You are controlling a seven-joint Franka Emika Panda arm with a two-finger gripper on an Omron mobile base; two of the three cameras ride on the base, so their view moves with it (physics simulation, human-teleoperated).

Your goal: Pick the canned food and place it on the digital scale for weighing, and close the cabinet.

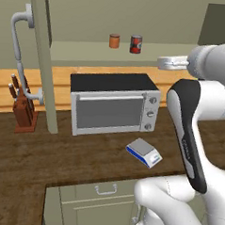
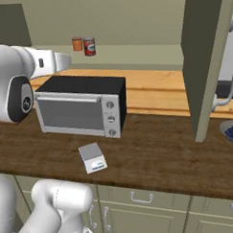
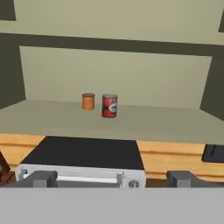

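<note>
The canned food [image 1: 136,44] [image 2: 89,46] [image 3: 109,106], dark red with a black-and-white label, stands upright on the lower shelf of the open olive-green cabinet [image 1: 90,51], just right of a plain orange-brown cylinder [image 3: 88,101]. Both cabinet doors stand swung out: the left door [image 1: 43,58] and the right door [image 2: 207,61]. The digital scale [image 1: 144,152] [image 2: 92,157] lies on the dark wooden counter in front of the toaster oven. My gripper [image 1: 161,62] [image 2: 68,61] [image 3: 113,179] hovers above the oven, facing the shelf and well short of the can. It is open, with nothing between its fingers.
A silver toaster oven [image 1: 115,105] with a black top sits under the shelf. A knife block [image 1: 23,106] stands at the left behind the open door's curved handle [image 1: 17,42]. A pale grey bowl of blue berries [image 2: 232,131] rests at the counter's right. Drawer units [image 2: 141,203] run below.
</note>
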